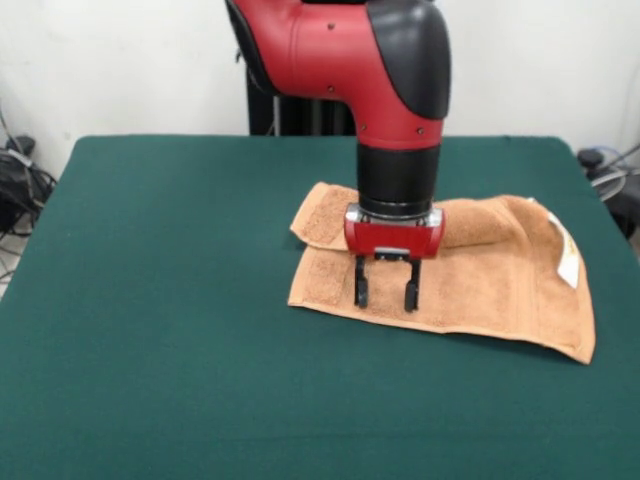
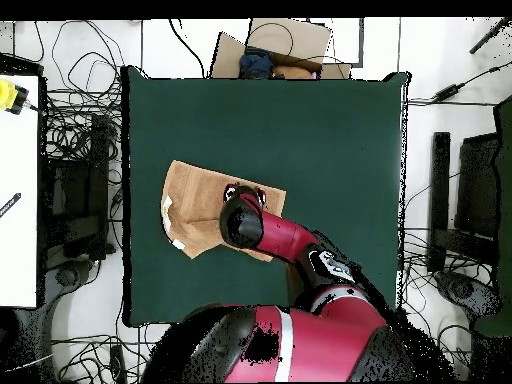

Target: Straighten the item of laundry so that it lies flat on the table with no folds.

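Black fingers spread and empty: I have the gripper (image 1: 385, 285) hanging over the towel (image 1: 480, 280), probably to pick a fold; one towel, doubled along its far edge, two white tags (image 1: 567, 262) on one end; it lies right of centre on the green counter (image 1: 150, 300).

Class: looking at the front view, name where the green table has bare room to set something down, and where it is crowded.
Bare table: everything left of the towel, and the strip along the near edge. Crowded: the towel's patch, where the open gripper hangs.
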### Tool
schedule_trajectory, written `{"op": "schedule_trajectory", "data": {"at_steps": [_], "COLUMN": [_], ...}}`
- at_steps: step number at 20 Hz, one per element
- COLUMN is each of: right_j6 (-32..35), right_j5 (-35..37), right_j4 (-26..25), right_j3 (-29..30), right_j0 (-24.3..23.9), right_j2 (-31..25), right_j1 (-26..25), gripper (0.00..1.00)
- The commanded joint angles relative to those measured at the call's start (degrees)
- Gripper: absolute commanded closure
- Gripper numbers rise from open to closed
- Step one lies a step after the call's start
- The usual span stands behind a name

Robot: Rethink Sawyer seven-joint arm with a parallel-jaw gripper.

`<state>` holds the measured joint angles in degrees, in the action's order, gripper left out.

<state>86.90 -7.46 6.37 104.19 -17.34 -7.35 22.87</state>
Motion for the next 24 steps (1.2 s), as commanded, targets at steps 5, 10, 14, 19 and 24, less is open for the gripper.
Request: {"op": "schedule_trajectory", "data": {"at_steps": [5,10,14,19,24], "right_j6": [5.7,3.6,2.9,3.3,4.0], "right_j5": [3.6,11.3,14.8,14.8,15.7], "right_j4": [-6.0,-6.7,-7.2,-8.0,-8.4], "right_j3": [0.9,2.3,0.6,-0.8,0.7], "right_j0": [0.5,0.9,0.5,0.4,0.7], "right_j2": [-1.6,-0.3,-0.7,-1.0,-0.5], "right_j1": [-4.9,-1.0,-1.5,-3.0,-1.5], "gripper": [0.00,0.00,0.00,0.00,0.00]}}
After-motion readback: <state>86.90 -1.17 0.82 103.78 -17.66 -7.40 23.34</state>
